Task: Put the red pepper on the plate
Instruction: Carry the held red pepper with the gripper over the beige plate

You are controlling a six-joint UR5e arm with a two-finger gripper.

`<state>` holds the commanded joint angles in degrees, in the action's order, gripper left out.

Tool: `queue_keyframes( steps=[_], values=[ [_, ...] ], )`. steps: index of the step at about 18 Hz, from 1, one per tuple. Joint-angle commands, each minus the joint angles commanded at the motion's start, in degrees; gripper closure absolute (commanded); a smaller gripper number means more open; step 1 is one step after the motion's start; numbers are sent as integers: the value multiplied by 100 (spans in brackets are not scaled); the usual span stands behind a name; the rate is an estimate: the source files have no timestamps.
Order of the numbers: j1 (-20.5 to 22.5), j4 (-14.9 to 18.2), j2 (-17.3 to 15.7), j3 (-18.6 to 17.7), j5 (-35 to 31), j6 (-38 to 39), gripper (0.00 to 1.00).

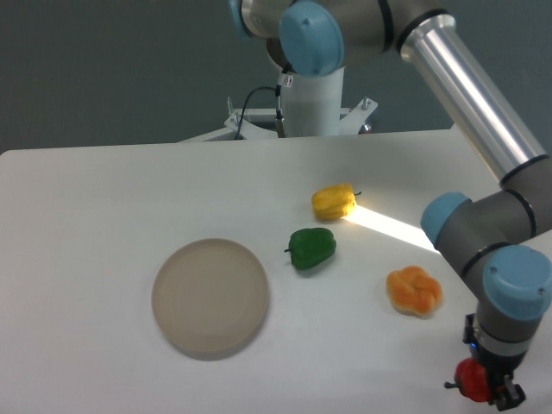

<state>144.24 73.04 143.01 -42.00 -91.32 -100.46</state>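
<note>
Red and glossy, the pepper (470,379) sits clamped in the gripper (487,390) at the table's (103,198) near right corner, jaws closed on it, ready for carrying. The plate (210,297) lies well apart to the left, beyond the bread roll (414,291) and green pepper (311,248).
</note>
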Motion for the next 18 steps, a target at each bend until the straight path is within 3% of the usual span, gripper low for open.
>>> queue_keyframes(
  steps=[6,10,18],
  values=[
    [-369,0,-975,-1238,123,632,44],
    [-721,-9,-1424,-1845,149,1203,44],
    [-1512,-44,-1864,-2620,158,2802,44]
  ],
)
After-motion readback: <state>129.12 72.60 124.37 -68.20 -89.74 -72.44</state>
